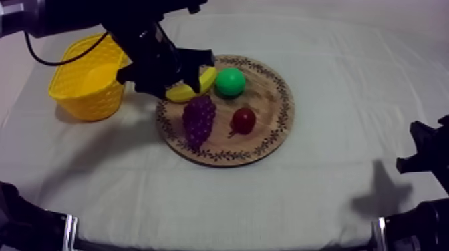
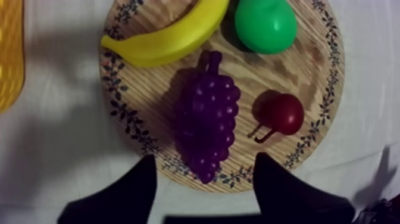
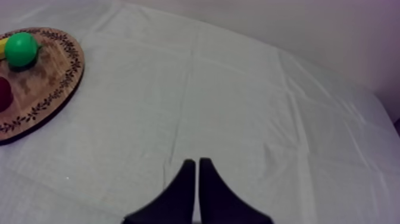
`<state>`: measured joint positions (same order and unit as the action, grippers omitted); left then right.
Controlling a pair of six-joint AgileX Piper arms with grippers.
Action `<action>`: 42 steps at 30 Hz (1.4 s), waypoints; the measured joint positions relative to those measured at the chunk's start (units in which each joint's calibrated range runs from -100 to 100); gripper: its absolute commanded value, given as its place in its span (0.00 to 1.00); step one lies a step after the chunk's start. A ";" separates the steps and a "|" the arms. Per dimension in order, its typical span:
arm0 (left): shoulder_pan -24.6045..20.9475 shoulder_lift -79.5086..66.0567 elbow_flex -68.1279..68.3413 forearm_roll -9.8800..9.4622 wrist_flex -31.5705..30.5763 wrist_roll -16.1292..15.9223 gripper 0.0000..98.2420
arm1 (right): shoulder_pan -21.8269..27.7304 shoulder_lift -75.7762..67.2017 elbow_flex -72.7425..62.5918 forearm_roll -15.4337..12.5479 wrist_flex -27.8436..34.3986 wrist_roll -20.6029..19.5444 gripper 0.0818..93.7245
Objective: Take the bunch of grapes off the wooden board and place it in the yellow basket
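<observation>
Left claw (image 1: 175,79) hangs wide open over the board (image 1: 270,143), one finger at each side of the grapes' (image 2: 207,122) lower end, touching nothing. I judge this the approach before the grasp. Next it must drop straight down and close round the bunch's middle without nudging the banana (image 1: 190,87) or the small red fruit (image 1: 243,120) beside it. The grapes lie on the board with the banana, the small red fruit and a pear (image 1: 230,81). The basket (image 1: 87,83), beside the board, looks empty. Right claw (image 3: 197,164) sits narrow, holding nothing, over the cloth (image 3: 238,107).
</observation>
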<state>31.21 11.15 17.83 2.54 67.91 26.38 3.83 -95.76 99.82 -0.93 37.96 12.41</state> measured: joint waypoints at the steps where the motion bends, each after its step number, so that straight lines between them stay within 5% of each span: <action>1: 0.00 -0.06 -0.08 0.07 0.27 0.26 0.78 | 0.00 0.00 0.00 0.00 0.00 0.00 0.00; 13: 0.33 2.01 -0.75 0.56 -0.24 0.36 0.85 | 0.00 0.00 0.00 0.00 0.00 0.00 0.00; 26: -0.12 12.33 -1.18 3.31 -4.09 -2.44 0.85 | 0.00 0.00 0.00 0.00 0.00 0.00 0.00; 42: -0.30 23.65 -9.77 4.90 1.04 -5.76 0.84 | 0.00 0.00 0.00 0.00 0.00 0.00 0.00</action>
<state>30.90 34.80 8.06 7.44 68.95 20.62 3.83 -95.76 99.82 -0.93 37.96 12.41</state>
